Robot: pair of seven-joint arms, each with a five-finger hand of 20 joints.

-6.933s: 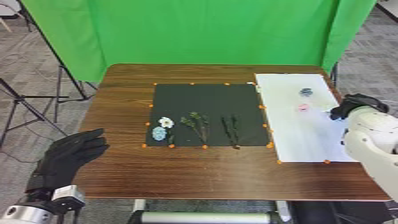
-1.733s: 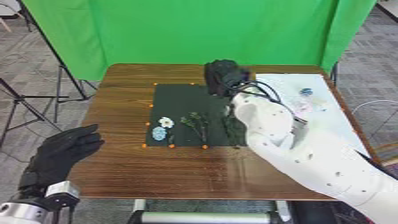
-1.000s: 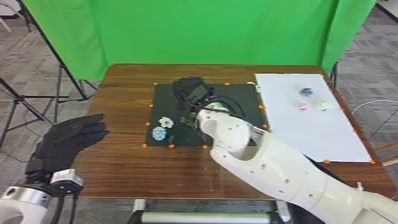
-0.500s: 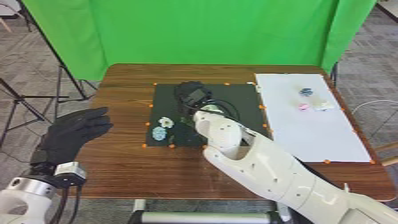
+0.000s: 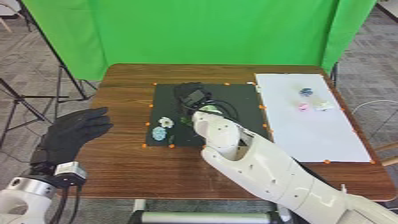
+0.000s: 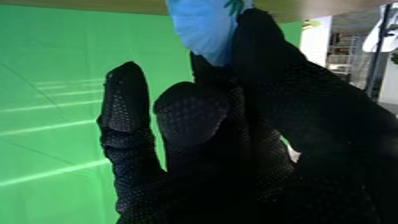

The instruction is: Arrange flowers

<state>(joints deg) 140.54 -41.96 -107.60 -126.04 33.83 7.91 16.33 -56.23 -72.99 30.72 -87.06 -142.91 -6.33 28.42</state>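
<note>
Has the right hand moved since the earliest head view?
Yes, the right hand moved left, from the right edge of the white sheet to over the black mat.

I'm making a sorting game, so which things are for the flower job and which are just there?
Flower job:
- blue bloom in the right hand
- black mat
- white flower on it
- white sheet
- pink flower on it

Just there:
- green curtain
- black stand
</note>
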